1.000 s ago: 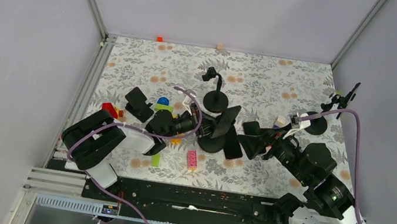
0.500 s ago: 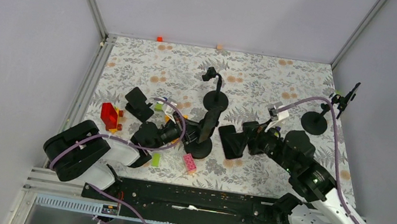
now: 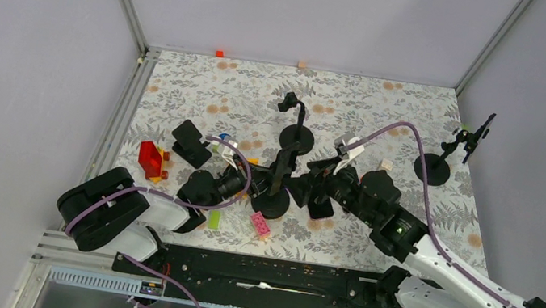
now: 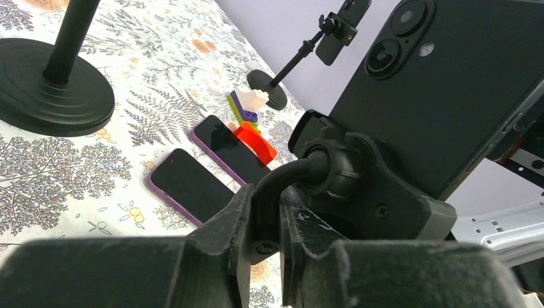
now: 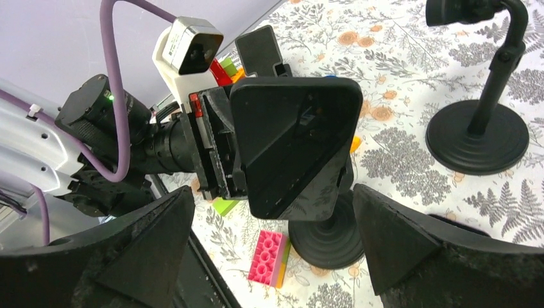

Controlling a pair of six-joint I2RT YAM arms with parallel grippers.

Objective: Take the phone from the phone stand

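Phone (image 5: pixel 295 144) sits clamped in the phone stand (image 5: pixel 324 240), not yet freed: your left gripper (image 4: pixel 266 218) is closed tight on the stand's neck, your right gripper (image 5: pixel 272 196) spread wide either side of the phone, so grasping and pulling remain.

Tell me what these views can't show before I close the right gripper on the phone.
Top view: phone edge-on and small; its holder can't be made out.
Right wrist view: phone hides the stand's holder.
Left wrist view: frame edge cuts phone's top; screen faces away.
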